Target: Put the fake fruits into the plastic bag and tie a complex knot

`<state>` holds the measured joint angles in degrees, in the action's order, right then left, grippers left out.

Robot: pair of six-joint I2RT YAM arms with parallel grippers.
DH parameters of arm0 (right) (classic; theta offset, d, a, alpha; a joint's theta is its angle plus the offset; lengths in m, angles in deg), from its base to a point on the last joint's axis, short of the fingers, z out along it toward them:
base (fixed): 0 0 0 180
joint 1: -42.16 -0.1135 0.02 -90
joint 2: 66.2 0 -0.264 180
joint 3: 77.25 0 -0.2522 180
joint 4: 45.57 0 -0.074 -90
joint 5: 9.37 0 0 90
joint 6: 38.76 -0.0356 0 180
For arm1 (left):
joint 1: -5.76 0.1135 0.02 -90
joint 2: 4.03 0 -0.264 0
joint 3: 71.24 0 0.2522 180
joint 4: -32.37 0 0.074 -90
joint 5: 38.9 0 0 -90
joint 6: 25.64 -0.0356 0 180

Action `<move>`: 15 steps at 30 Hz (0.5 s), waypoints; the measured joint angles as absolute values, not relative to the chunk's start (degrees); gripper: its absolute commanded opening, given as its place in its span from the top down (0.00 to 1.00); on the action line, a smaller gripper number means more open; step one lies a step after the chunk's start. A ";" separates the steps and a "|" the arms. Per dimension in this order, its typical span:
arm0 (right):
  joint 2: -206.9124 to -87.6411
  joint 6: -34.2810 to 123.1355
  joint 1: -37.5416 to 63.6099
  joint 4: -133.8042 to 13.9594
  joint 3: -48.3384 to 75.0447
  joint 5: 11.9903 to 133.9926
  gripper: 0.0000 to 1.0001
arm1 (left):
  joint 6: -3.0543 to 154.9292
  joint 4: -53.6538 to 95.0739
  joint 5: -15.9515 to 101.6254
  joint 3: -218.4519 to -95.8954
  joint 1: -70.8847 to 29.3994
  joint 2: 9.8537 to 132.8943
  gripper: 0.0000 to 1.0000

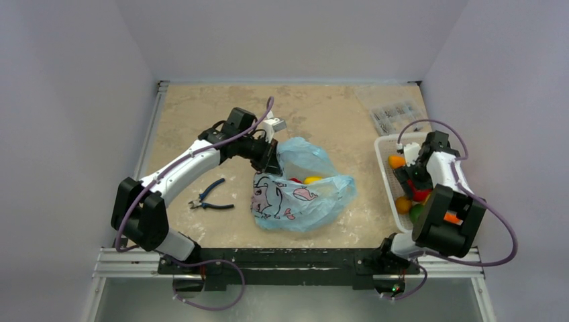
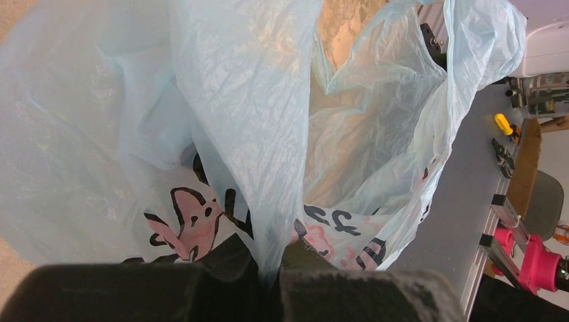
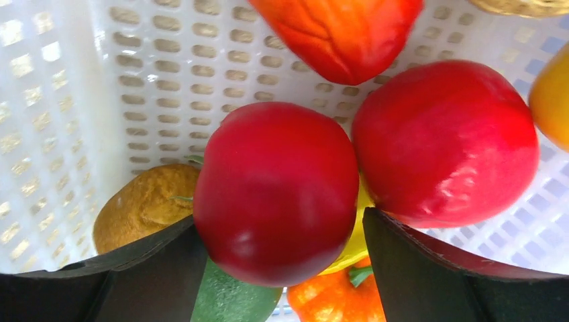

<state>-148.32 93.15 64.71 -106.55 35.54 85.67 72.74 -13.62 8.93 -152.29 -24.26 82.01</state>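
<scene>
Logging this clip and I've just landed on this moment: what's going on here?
The left gripper is shut on the rim of the plastic bag, holding its mouth open. A couple of fake fruits already lie inside. The right gripper is down in the white basket, jaws open either side of a red fruit. The bag is not tied yet.

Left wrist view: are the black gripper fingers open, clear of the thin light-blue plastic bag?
No, the left gripper is shut, pinching a fold of the light-blue plastic bag.
</scene>
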 measured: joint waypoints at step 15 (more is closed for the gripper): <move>-149.37 92.43 64.68 -113.15 22.27 78.11 0.62 | 72.65 -13.64 8.93 -152.29 -24.26 82.01 1.00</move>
